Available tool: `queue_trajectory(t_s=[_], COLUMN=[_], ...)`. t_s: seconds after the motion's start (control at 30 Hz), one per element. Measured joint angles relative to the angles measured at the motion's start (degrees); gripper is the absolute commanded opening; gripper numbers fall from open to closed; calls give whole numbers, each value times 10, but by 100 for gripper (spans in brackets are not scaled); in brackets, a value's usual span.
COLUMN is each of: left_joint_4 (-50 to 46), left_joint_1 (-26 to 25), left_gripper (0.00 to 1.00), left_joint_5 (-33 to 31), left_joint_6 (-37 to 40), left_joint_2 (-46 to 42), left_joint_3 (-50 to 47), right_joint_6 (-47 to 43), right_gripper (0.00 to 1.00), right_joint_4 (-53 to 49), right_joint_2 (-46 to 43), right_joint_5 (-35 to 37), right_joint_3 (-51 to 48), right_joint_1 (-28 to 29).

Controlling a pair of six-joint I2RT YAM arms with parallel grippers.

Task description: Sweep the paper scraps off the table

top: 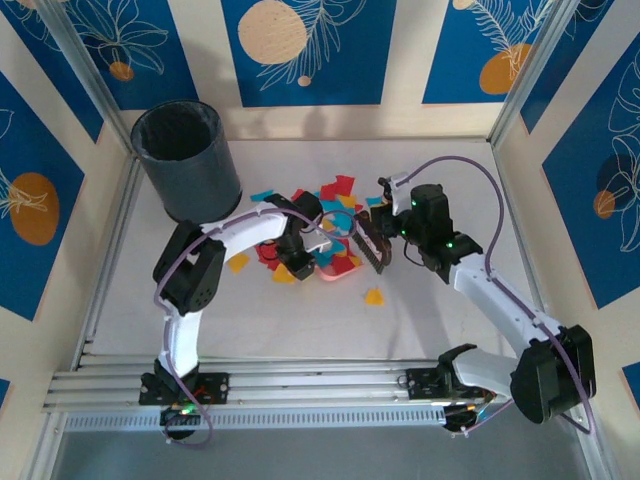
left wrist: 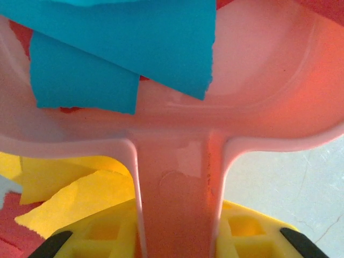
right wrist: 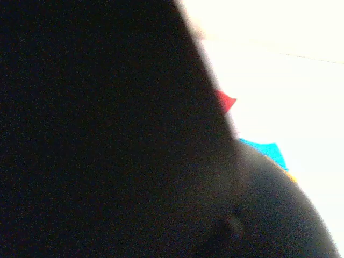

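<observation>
Table (top: 300,325) holds paper scraps (top: 335,192); left gripper (left wrist: 177,244) grips dustpan (left wrist: 269,80), right gripper (top: 388,240) brush (top: 368,245).

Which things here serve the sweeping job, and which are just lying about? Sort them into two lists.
For the job:
- paper scraps
- table
- dustpan
- brush
- bin, likely where the scraps go

Just there:
- patterned walls
- metal rails
</observation>
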Motion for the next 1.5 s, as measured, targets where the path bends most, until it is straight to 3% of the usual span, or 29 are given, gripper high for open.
queue_trajectory(t_s=[0.47,0.8,1.5], left_joint_4=[21,4,-18], left_joint_1=[11,27,158], left_gripper=[0,0,0], left_joint_5=[29,34,58], left_joint_6=[-17,-36,-102], left_joint_2=[-111,-125,-148], left_joint_3=[-32,23,180], right_joint_6=[51,60,61], right_gripper=[0,0,0], right_joint_4=[-27,-39,-45], right_joint_2=[-70,-78,-63], right_joint_5=[42,25,-22], right_joint_3=[-27,-45,-45], right_joint_1=[-58,-72,-72])
